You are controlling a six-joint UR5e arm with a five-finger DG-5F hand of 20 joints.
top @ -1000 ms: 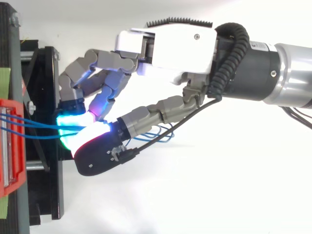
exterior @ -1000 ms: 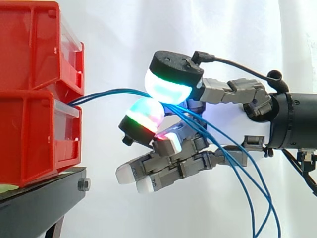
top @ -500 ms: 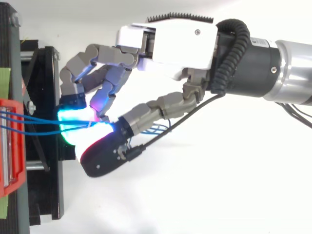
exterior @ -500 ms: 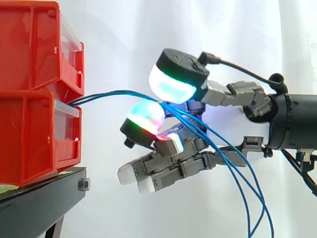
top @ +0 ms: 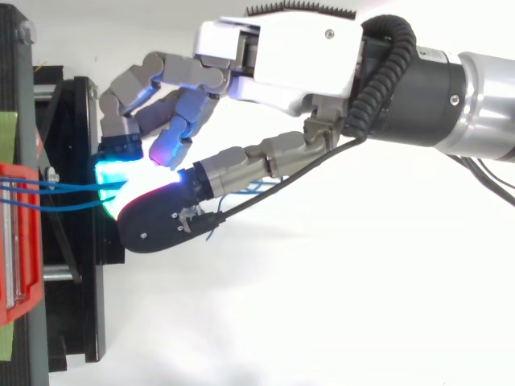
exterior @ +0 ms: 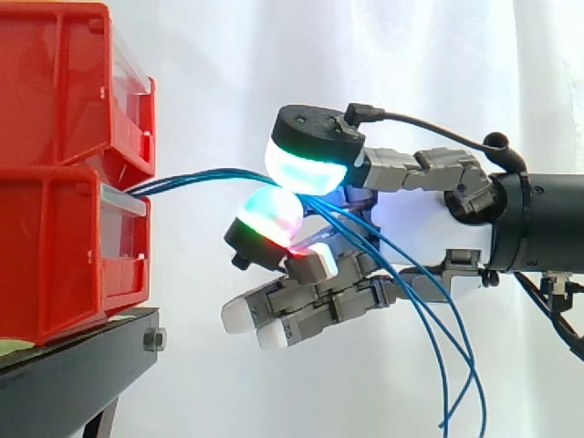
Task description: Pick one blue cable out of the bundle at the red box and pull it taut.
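Roughly halfway, judging by the slack. Working w/ arm (top: pixel 451 96) in from the right, hand (exterior: pixel 429 228) level, facing stacked red bins (exterior: pixel 55 255) on black stand (exterior: pixel 64 370), white curtain (exterior: pixel 383 55) behind. Pinching the blue cables (exterior: pixel 196 173) betw. two thick glowing fingers (exterior: pixel 306 164), one above and one below, just clear of the bins. Other fingers curled underneath, holding nothing.

Can't tell if one strand or several sits in the pinch; looks like more than one running thru. So: grasp made, singling-out doubtful, pull not finished. Coming out of the gap betw. upper and lower bin, then bowing gently upward to the pinch, not straight yet. Past the pinch, draped loose across the palm and hanging below the wrist, off the bottom of the side view.

Room: plenty of open air to the right, away from the bins, nothing betw. hand and curtain. Tight only on the bin side: bin fronts near the fingertips but apart, stand corner below and left of the curled fingers, also apart. Seen from above, fingertips overlapping the stand's edge.

Prob. best drawn back rightward and level; likely needs little travel to take out the bow. Worth watching the loose tails by the wrist, could snag.
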